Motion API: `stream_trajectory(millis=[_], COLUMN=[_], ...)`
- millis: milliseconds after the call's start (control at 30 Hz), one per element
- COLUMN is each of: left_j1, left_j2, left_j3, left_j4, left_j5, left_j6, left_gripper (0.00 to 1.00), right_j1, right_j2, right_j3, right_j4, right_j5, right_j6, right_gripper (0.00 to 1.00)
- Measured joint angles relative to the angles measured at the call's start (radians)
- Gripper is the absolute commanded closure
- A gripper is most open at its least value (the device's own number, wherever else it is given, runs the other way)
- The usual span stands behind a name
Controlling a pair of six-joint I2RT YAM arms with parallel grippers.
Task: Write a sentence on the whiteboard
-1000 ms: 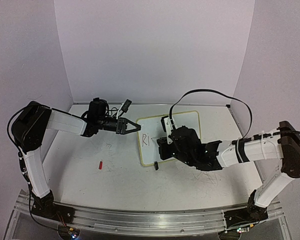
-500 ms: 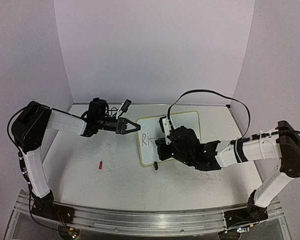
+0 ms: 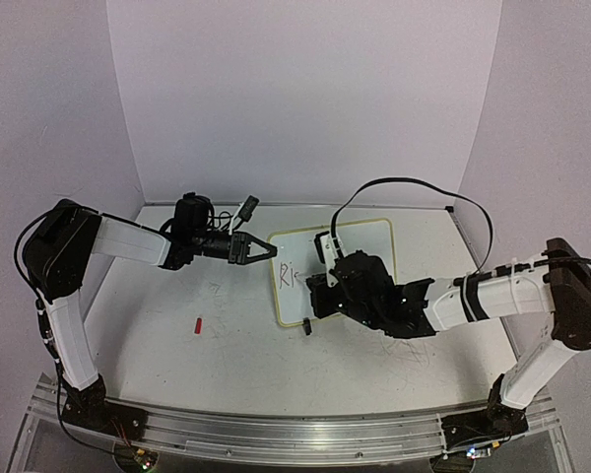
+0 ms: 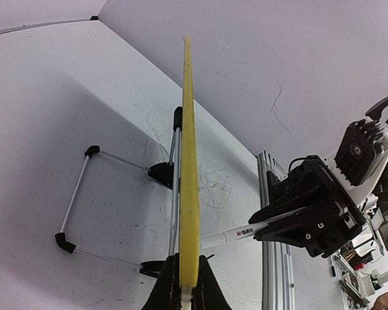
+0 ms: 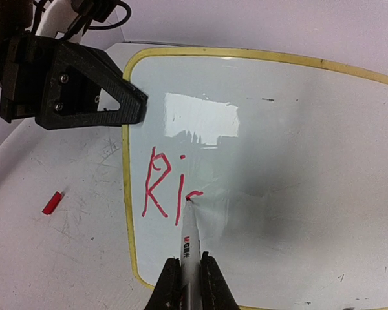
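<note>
White worktop (image 3: pixel 227 365), seen from above, its surface marked all over with faint grey pen scribbles (image 4: pixel 210 184). The whiteboard (image 3: pixel 360 236) stands on it, raised on a thin wire stand (image 4: pixel 161 174) whose small black feet (image 4: pixel 63 242) touch the worktop. The scribbles are densest just beside the whiteboard's stand. A small red piece (image 3: pixel 198 323), too small to identify, lies flat on the worktop well to the left of the whiteboard, level with the whiteboard's near edge.

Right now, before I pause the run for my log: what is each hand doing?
Left hand: closed on the whiteboard rim.
Right hand: closed, holding the marker.
</note>
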Motion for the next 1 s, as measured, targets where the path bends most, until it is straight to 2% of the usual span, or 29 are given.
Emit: stream_trajectory(millis=[1000], left_j1=[0.0], left_j2=[0.0], left_j3=[0.0], left_j4=[0.001], left_j5=[0.003], left_j6=[0.001], left_gripper=[1.0], right_j1=[0.016], right_j2=[-0.018], right_j3=[-0.033], right_j4=[-0.026], right_j5=[0.03], right_j6=[0.037], right_gripper=[1.0])
